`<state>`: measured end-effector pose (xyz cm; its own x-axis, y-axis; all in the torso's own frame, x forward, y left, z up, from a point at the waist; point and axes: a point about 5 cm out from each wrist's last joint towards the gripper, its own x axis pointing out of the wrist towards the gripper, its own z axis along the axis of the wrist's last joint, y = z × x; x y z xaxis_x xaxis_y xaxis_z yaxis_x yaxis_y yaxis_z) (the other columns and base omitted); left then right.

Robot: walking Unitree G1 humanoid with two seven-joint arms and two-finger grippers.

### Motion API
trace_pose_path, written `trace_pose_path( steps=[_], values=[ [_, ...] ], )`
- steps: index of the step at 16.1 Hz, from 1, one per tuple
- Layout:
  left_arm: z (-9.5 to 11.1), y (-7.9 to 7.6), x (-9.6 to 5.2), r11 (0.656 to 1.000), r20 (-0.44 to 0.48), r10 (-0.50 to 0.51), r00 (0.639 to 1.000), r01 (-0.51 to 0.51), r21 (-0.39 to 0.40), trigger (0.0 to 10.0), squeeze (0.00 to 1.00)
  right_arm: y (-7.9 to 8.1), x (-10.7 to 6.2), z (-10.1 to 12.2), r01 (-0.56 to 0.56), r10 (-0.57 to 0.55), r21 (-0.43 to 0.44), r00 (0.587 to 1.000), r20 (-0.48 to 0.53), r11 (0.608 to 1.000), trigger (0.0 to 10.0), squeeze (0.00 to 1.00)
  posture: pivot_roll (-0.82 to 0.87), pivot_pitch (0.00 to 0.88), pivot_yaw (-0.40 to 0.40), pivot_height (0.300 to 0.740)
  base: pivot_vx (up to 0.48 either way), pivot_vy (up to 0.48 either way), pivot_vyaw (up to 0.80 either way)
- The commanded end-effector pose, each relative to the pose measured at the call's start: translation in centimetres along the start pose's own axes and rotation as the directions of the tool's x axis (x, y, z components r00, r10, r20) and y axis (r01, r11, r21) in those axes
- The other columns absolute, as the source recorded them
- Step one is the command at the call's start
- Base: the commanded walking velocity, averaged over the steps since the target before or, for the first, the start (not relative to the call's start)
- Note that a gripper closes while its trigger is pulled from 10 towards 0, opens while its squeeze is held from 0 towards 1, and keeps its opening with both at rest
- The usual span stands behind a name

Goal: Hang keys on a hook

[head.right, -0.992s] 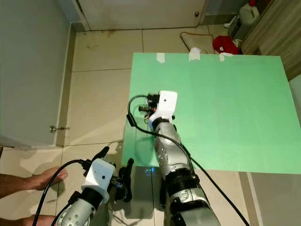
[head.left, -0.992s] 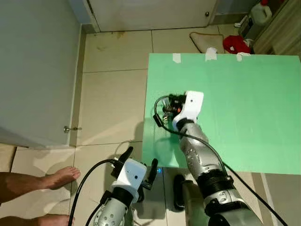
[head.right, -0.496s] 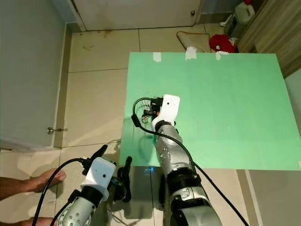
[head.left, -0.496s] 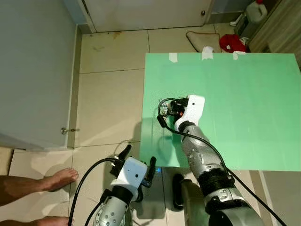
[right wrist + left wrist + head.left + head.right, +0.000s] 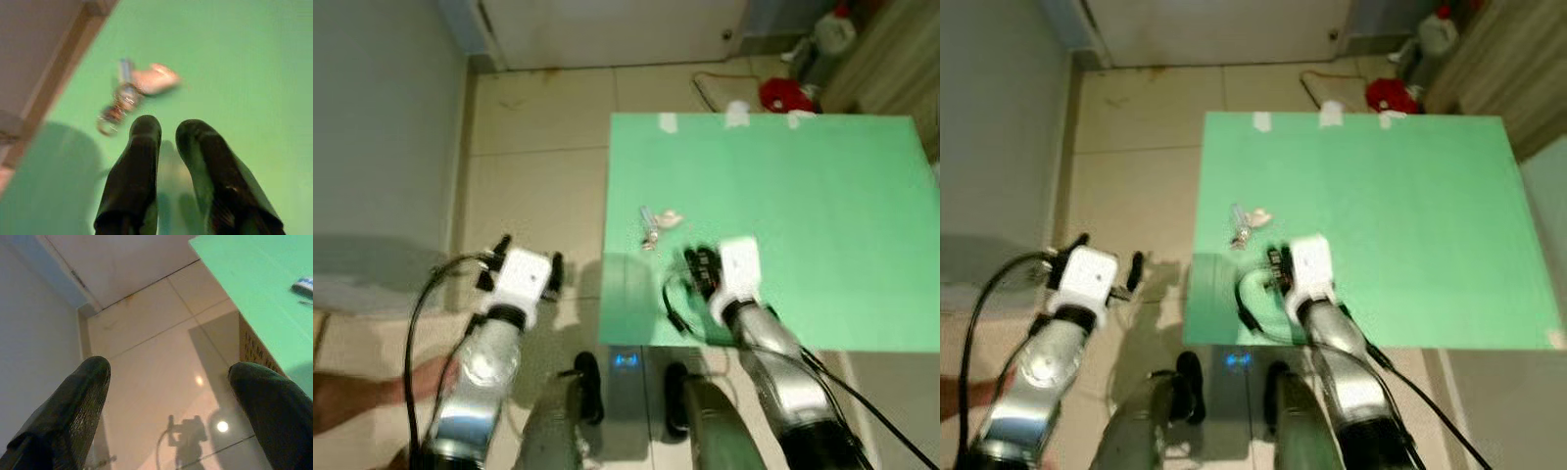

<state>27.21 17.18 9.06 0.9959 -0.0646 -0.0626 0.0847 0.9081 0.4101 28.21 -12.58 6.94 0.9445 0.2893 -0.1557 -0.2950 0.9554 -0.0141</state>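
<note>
The keys (image 5: pixel 651 231) are seen lying flat on the green tabletop (image 5: pixel 822 215), close to its left edge, and they look like a small bunch: a metal ring, a couple of silvery pieces and a pale pinkish tag (image 5: pixel 155 79) fanned out beside them. In the right wrist view the bunch (image 5: pixel 121 100) is pretty blurred, so individual keys can't really be counted, and only a hint of a bluish bit is made out at one end. The right hand (image 5: pixel 701 271) is held low over the tabletop just short of the keys, not touching them; its two black fingers (image 5: pixel 133 161) are seen close together with only a thin gap, and nothing is held between them. The left hand (image 5: pixel 524 257) is raised over the tiled floor (image 5: pixel 538 186) off the tabletop's left side, with its fingers (image 5: pixel 73 406) spread wide apart and nothing gripped. Both head views are soft and smeared, so the stuff at the far end is hard to read: a red thing (image 5: pixel 781 95) and a white jug (image 5: pixel 829 31) are roughly made out. A bit of the keys' tag (image 5: pixel 304 286) is cut off at the frame edge in the left wrist view. No detail can be made out on the grey wall (image 5: pixel 382 147) at the left.
</note>
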Motion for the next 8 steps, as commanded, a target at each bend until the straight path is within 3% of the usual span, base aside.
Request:
trace_pose_path(
  steps=[1, 2, 4, 6, 8],
  values=[
    [-1.3, 0.8, 0.2, 1.000, -0.040, 0.004, 0.999, -0.004, 0.001, 10.0, 0.00, -0.9, -1.3, -0.7, 0.010, -0.011, -0.060, 1.000, -0.019, 0.998, 10.0, 0.00, -0.15, 0.288, -0.004, 0.740, 0.000, 0.000, 0.00],
    [-1.0, 2.5, 1.6, 1.000, -0.020, 0.010, 1.000, -0.010, 0.016, 10.0, 0.00, -3.7, -3.7, -2.1, 0.058, -0.067, -0.155, 0.996, -0.056, 0.986, 10.0, 0.00, -0.21, 0.279, 0.014, 0.740, 0.000, 0.000, 0.00],
    [-0.6, 4.1, 2.9, 1.000, -0.004, 0.008, 1.000, -0.008, 0.017, 10.0, 0.00, -6.2, -6.3, -3.4, 0.093, -0.119, -0.228, 0.987, -0.104, 0.969, 10.0, 0.00, -0.24, 0.282, 0.029, 0.740, 0.000, 0.000, 0.00],
    [-0.2, 5.3, 3.8, 0.999, 0.009, 0.001, 1.000, -0.001, 0.044, 10.0, 0.00, -7.3, -8.3, -4.0, 0.110, -0.144, -0.223, 0.980, -0.139, 0.968, 10.0, 0.00, -0.27, 0.292, 0.046, 0.740, 0.000, 0.000, 0.00],
    [-0.4, 8.3, 5.3, 0.994, -0.033, 0.047, 0.998, -0.044, 0.096, 10.0, 0.00, -6.1, -11.4, -5.0, 0.101, -0.128, -0.143, 0.973, -0.190, 0.985, 10.0, 0.00, -0.30, 0.320, 0.074, 0.740, 0.000, 0.000, 0.00]
  ],
)
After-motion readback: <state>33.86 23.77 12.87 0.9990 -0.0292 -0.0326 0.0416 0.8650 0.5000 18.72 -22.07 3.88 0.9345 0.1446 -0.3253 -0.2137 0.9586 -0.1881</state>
